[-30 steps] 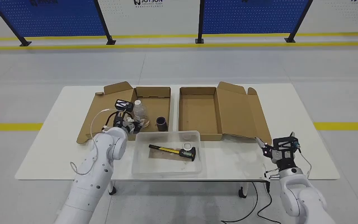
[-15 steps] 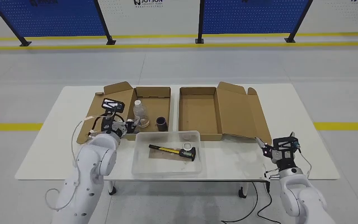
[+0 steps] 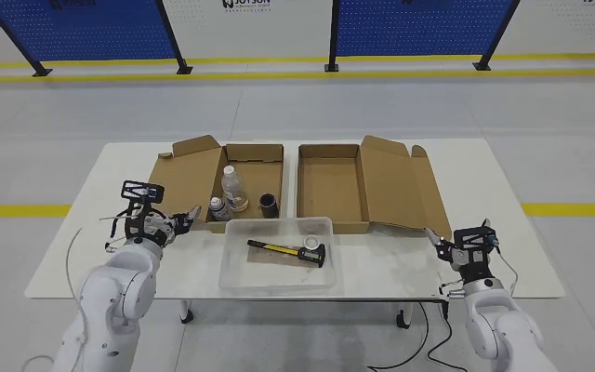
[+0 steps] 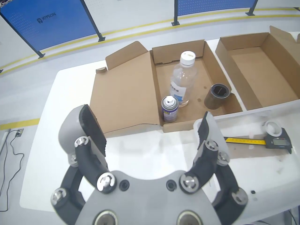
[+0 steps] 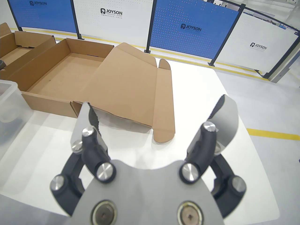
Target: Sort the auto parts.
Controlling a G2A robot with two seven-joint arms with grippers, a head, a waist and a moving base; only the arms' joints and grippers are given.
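My left gripper hangs open and empty over the table's left part, beside the left cardboard box's flap. In that box stand a clear bottle, a small spray can and a dark cylinder. A clear plastic bin in front of the boxes holds a yellow-and-black caliper and a white ring part. My right gripper is open and empty near the table's front right, in front of the right box's flap.
The right cardboard box has nothing in it, and its lid lies flat toward the right. The white table's edge runs close to my right gripper. Blue and white partition panels stand on the floor behind the table.
My left gripper has drawn back from the left box's front corner to the table's left side, uncovering the spray can standing there. The right arm has not moved.
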